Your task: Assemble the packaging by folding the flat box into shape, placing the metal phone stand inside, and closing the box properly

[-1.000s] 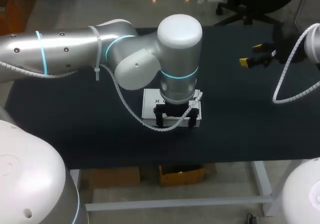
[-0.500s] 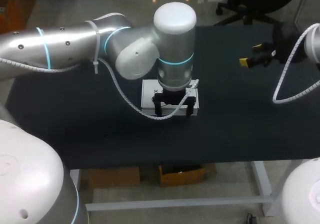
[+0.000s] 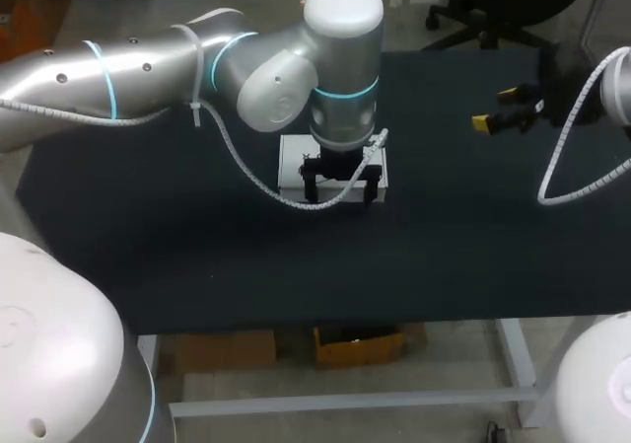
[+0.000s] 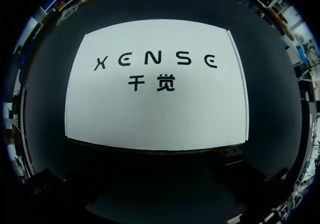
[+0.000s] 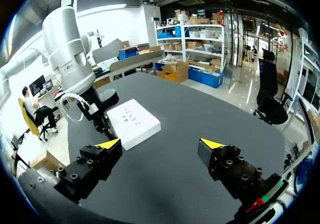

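White box [image 3: 294, 163] lay closed, printed face up, near the middle of the dark desk [image 3: 148, 236]. Left claw [image 3: 341, 192] stood at the box's near edge, fingers spread wide, gripping nothing. Right claw [image 5: 161, 145] hung well apart over the desk's right side, wide open and empty.

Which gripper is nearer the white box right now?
Left. The left gripper sits directly over the white box, at its near edge. The right gripper hangs open, well apart from the box, over the far right of the table.
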Controlling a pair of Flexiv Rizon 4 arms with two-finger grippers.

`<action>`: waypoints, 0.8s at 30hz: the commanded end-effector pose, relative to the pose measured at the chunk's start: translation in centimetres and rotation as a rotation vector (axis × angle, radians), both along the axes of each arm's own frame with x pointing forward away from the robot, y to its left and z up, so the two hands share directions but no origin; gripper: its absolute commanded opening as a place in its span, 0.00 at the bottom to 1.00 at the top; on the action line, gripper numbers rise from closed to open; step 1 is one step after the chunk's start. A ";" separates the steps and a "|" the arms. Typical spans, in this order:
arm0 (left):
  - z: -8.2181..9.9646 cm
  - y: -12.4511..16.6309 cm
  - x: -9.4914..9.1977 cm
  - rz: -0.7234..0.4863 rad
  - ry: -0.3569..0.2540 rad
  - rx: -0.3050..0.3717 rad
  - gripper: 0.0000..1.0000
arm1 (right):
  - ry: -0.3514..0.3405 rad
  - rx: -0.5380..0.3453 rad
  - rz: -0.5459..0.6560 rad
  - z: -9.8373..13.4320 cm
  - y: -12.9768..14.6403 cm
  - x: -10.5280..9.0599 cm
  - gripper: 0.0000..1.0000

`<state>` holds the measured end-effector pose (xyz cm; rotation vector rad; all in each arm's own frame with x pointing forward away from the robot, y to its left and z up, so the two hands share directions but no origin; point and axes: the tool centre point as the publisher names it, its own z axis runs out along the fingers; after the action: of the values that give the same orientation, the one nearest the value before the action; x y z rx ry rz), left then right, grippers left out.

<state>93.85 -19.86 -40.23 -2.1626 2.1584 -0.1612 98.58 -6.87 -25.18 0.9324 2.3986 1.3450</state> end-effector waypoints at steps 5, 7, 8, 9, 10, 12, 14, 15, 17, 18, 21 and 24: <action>-0.7 -0.1 4.7 0.003 0.049 -0.006 1.00 | 0.001 0.005 0.006 0.0 -0.2 0.0 1.00; -0.6 0.1 5.6 0.005 0.050 -0.008 1.00 | 0.001 0.005 0.006 0.0 -0.2 0.0 1.00; -0.5 0.1 6.1 0.006 0.051 -0.008 1.00 | 0.001 0.005 0.006 0.0 -0.2 0.0 1.00; -0.5 0.2 6.5 0.007 0.052 -0.008 1.00 | 0.001 0.005 0.006 0.0 -0.2 0.0 1.00; -0.5 0.2 7.0 0.008 0.053 -0.008 1.00 | 0.001 0.005 0.006 0.0 -0.2 0.0 1.00; -0.3 0.4 7.9 0.007 0.054 -0.008 1.00 | 0.001 0.005 0.006 0.0 -0.2 0.0 1.00; -0.2 0.4 8.8 0.003 0.058 -0.012 1.00 | 0.001 0.005 0.006 0.0 -0.2 0.0 1.00; -0.1 0.5 9.2 0.004 0.058 -0.010 1.00 | 0.001 0.005 0.006 0.0 -0.2 0.0 1.00; -0.1 0.5 10.1 0.001 0.061 -0.010 1.00 | 0.001 0.005 0.006 0.0 -0.2 0.0 1.00; 0.0 0.5 10.6 0.003 0.061 -0.007 1.00 | 0.001 0.005 0.006 0.0 -0.2 0.0 1.00; 0.0 0.6 11.7 0.003 0.064 -0.002 1.00 | 0.001 0.005 0.006 0.0 -0.2 0.0 1.00; 0.1 0.7 13.2 0.005 0.066 -0.001 1.00 | 0.001 0.005 0.006 0.0 -0.2 0.0 1.00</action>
<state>105.64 -18.65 -39.88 -2.1766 2.1595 -0.1708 98.55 -6.87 -25.14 0.9334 2.4000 1.3424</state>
